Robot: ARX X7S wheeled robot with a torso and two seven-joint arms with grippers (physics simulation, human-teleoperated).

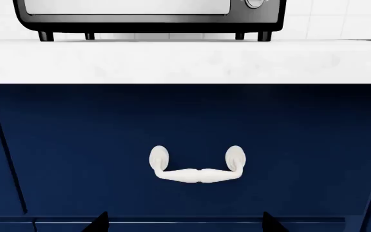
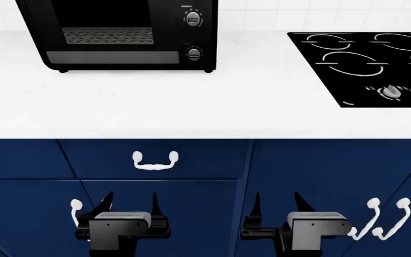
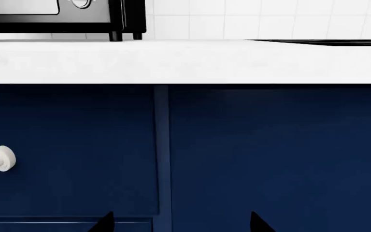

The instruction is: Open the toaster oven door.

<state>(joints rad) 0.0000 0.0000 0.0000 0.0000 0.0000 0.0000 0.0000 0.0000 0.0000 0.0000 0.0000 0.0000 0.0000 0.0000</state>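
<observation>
The glossy black toaster oven (image 2: 120, 37) stands at the back left of the white countertop (image 2: 191, 101), its top cut off by the frame. Its door (image 2: 105, 32) looks shut, with a wire rack behind the glass. No bar handle shows. Two silver-ringed knobs (image 2: 192, 19) sit right of the door. My left gripper (image 2: 132, 201) and right gripper (image 2: 277, 199) are both open and empty. They hang low in front of the blue cabinets, well below and short of the oven. The left wrist view shows the oven's underside (image 1: 147, 17). The right wrist view shows its corner (image 3: 63, 17).
A flat black cooktop (image 2: 363, 59) with white rings lies at the back right. Blue cabinet fronts (image 2: 191, 176) with white handles (image 2: 155, 160) face the grippers, and one handle (image 1: 197, 166) is straight ahead of the left gripper (image 1: 184, 222). The countertop's front edge overhangs.
</observation>
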